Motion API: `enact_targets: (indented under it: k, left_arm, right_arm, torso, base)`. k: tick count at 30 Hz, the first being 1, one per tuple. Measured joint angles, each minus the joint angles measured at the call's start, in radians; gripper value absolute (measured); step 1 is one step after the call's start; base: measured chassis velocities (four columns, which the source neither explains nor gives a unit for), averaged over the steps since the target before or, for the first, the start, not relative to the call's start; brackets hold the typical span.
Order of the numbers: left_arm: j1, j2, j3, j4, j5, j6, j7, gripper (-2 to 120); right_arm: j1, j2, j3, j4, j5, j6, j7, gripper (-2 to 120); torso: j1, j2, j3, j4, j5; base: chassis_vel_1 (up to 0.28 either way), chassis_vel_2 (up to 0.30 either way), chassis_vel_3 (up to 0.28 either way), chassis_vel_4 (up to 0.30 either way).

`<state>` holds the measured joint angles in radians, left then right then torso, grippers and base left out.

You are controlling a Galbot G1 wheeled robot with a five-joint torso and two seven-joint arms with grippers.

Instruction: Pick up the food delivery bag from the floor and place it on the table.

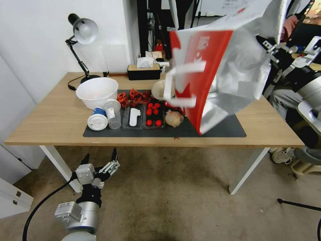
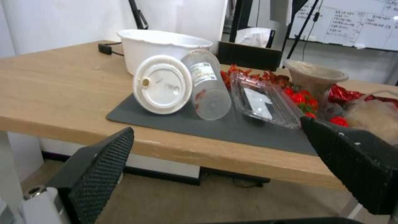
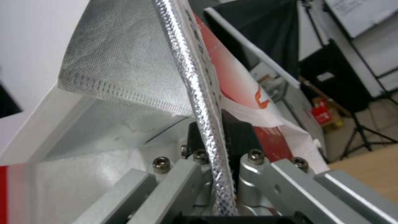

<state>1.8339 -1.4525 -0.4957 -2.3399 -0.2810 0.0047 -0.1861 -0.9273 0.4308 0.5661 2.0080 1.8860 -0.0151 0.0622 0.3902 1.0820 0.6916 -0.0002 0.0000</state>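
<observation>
I can make out no readable text from here. The clear plastic bottle (image 2: 206, 84) lying on the dark grey mat (image 2: 232, 130) carries a white printed label, its lines too small to read. The whiteboard (image 2: 360, 25) behind the surface bears handwriting I cannot decipher. The white and red foil-lined delivery bag (image 1: 220, 60) shows white markings on its red panel, none legible.

Note the food delivery bag (image 1: 230, 63): crinkled silver foil lining, matt woven white straps. The table (image 1: 50, 117) is smooth light wood under a matt grey mat (image 1: 230, 129).
</observation>
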Motion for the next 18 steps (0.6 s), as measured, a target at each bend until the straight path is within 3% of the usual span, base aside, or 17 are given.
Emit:
enact_targets:
  k: [9, 18]
  left_arm:
    - [0.007, 0.002, -0.004, -0.003, 0.007, -0.009, 0.001, 100]
    - [0.01, -0.003, -0.001, -0.003, 0.019, -0.014, 0.0, 100]
  right_arm:
    - [0.022, 0.046, 0.005, 0.016, 0.073, 0.001, 0.211, 0]
    - [0.045, 0.048, 0.015, 0.014, 0.103, 0.006, 0.341, 0]
  torso:
    - [0.0, 0.0, 0.0, 0.0001, 0.0]
    - [0.0, 0.0, 0.0, 0.0, 0.0]
  base:
    - [0.0, 0.0, 0.0, 0.0]
    - [0.0, 0.0, 0.0, 0.0]
